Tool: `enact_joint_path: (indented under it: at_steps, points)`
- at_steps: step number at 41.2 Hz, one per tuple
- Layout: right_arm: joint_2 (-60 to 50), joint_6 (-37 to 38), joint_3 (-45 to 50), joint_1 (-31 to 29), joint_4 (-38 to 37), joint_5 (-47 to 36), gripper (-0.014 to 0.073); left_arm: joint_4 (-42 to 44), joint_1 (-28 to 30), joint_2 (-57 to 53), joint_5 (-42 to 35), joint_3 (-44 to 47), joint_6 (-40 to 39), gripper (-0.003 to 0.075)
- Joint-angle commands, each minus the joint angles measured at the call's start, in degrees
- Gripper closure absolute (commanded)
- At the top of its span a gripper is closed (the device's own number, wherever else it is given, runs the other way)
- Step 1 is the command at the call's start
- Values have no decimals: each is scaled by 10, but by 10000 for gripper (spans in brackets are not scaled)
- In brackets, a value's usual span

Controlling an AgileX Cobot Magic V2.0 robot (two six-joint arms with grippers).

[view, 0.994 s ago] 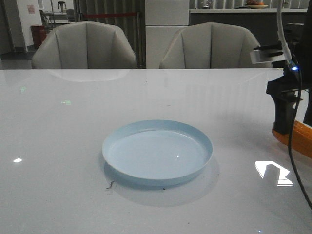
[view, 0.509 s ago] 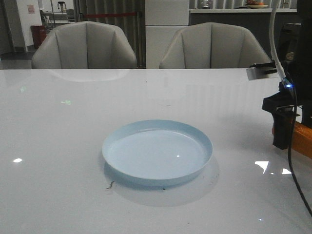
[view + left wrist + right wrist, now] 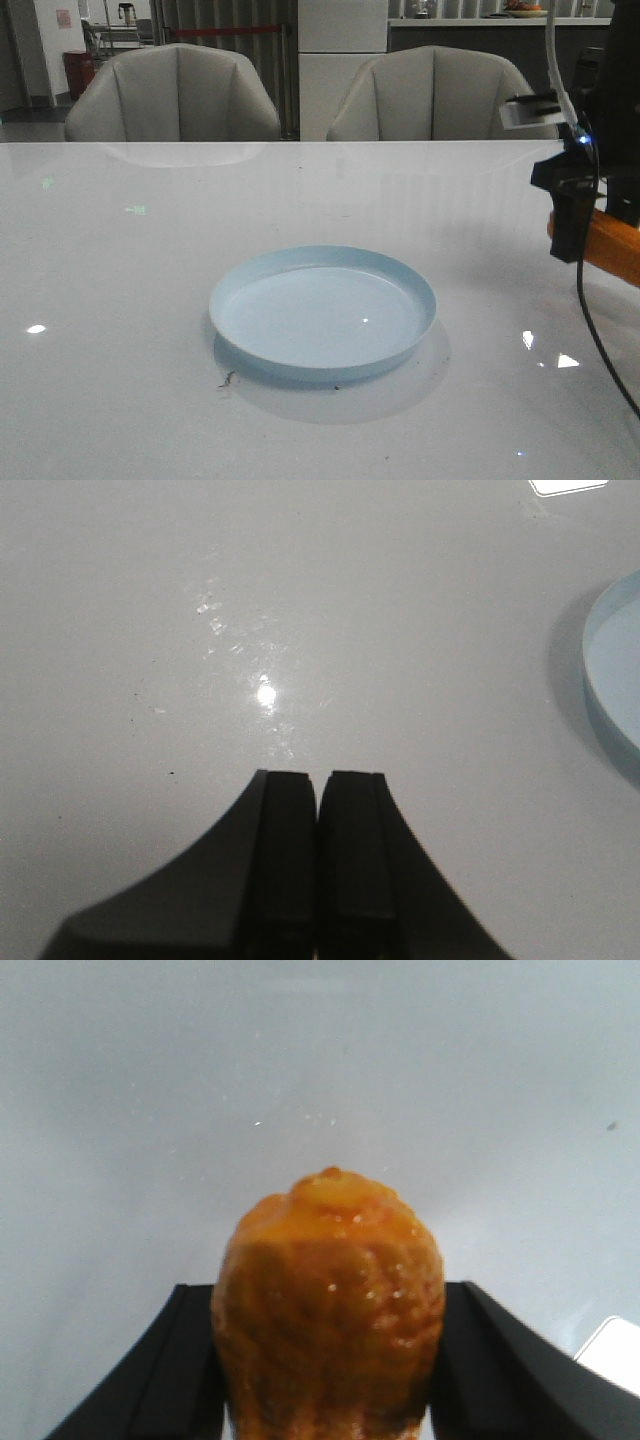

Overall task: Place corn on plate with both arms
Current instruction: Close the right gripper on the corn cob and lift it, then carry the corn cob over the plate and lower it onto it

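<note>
The pale blue plate (image 3: 323, 312) sits empty at the middle of the white table; its rim (image 3: 612, 670) shows at the edge of the left wrist view. My right gripper (image 3: 570, 232) is at the far right, shut on the orange-yellow corn (image 3: 612, 248) and holding it above the table, to the right of the plate. In the right wrist view the corn (image 3: 330, 1300) fills the gap of the right gripper (image 3: 328, 1360), one end towards the camera. My left gripper (image 3: 320, 780) is shut and empty over bare table beside the plate; it is out of the front view.
The white glossy table (image 3: 120, 300) carries bright light reflections (image 3: 545, 350) near the front right. Two beige chairs (image 3: 175, 95) stand behind the far edge. A white cable (image 3: 555, 70) and a black cable (image 3: 600, 340) hang from the right arm.
My right gripper has risen with the corn in it, lifting it off the table at the far right. The plate has not moved.
</note>
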Motion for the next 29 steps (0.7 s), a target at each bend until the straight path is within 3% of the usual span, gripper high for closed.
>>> enact_joint_path:
  at_steps: [1,14,29]
  points:
    - [-32,-22,-68,5,9,37,408,-8,0,-7,-37,-17,-7,634]
    - [-31,-68,-210,71,63,102,408,-8,0,-7,-41,-17,-7,634]
    - [-14,-82,-219,218,63,94,408,-8,0,-7,-41,-17,-7,634]
